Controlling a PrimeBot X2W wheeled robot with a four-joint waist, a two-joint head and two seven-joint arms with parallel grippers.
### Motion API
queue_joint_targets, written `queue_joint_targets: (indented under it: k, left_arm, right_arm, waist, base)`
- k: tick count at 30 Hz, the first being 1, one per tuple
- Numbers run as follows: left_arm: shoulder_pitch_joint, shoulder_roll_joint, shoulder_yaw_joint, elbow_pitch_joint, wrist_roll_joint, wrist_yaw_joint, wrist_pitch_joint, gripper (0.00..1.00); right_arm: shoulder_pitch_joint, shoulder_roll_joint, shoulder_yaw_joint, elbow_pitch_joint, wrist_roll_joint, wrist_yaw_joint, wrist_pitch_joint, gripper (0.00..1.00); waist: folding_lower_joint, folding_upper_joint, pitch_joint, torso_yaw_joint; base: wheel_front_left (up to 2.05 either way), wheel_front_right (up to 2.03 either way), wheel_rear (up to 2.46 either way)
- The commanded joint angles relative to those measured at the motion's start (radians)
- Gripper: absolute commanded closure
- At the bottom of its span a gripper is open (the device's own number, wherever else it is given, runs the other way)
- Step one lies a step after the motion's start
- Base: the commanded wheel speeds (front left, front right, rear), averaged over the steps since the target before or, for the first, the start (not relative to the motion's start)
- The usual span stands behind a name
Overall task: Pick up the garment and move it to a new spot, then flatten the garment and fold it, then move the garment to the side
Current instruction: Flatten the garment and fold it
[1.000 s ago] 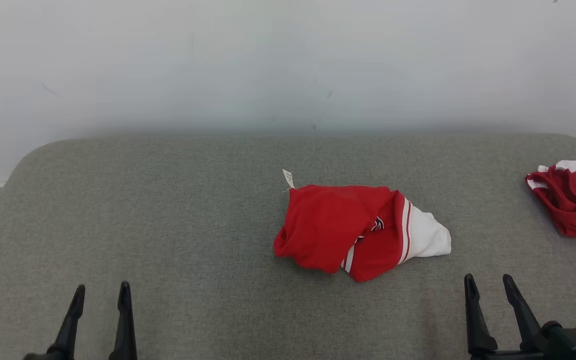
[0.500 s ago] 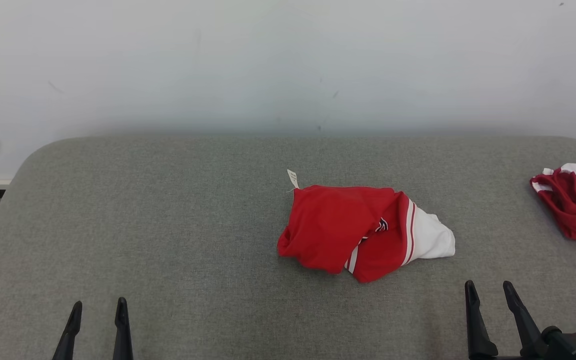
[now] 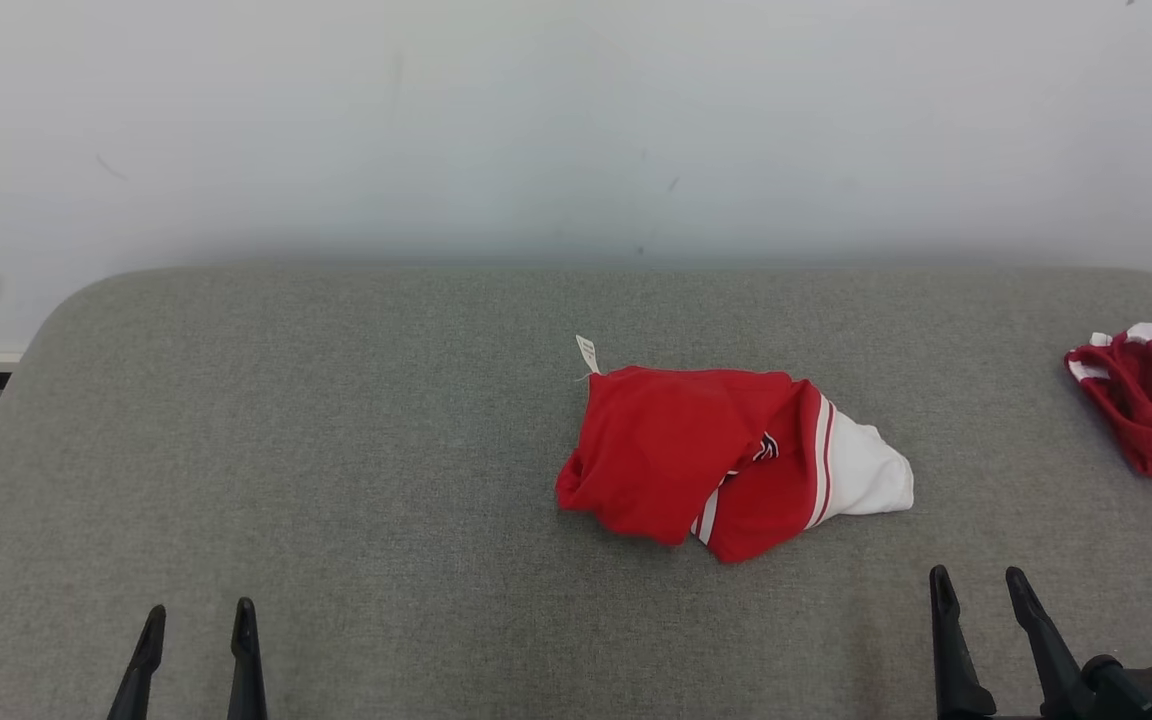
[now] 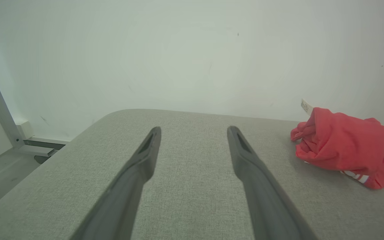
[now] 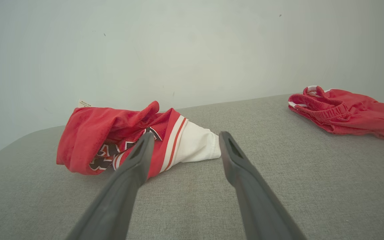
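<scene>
Lying crumpled near the middle of the grey tabletop [image 3: 336,450], the red garment [image 3: 676,450] had not yet been lifted, so the task seemed to be at its very start. It sat bunched into 1 loose heap, a white panel [image 3: 866,475] poking out on its right and a paper tag [image 3: 587,353] standing up at its far corner. The left tool [image 3: 200,610] hovered well apart from the garment, off to its left and on its near side, its 2 fingers spread with nothing between them. The right tool [image 3: 976,575] sat near the garment, just right of the white panel and also on the near side, its 2 fingers likewise spread and empty. Both were probably held low and back so that the head camera could take in the whole heap before a reach. The right tool looked the better placed for the first pinch, since the white panel lay close ahead of it. To the left of the garment the tabletop ran bare to a rounded corner, giving plenty of room for a new spot and for spreading the cloth. To its right, a second red garment [image 3: 1151,410] lay well apart by the tabletop's edge, so that side offered less room.
</scene>
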State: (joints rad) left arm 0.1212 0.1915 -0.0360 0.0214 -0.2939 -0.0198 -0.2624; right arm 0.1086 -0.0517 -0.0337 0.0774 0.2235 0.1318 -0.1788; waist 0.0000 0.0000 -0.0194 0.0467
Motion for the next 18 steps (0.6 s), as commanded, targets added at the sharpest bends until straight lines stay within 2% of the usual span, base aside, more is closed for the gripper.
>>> queue_joint_targets:
  k: [1,18]
  left_arm:
    - [0.008,-0.007,0.006,0.003,0.01,-0.006,-0.003,0.0]
    - [0.003,-0.043,0.042,0.016,0.051,-0.041,-0.003,0.0]
  right_arm:
    - [0.007,0.001,-0.002,0.001,0.005,-0.002,-0.002,0.0]
    - [-0.014,-0.005,-0.001,0.012,0.002,-0.002,0.001,0.0]
  waist:
    - [0.0,0.0,0.001,0.0]
    - [0.0,0.0,0.005,0.003]
  base:
    - [0.0,0.0,0.0]
    - [0.0,0.0,0.0]
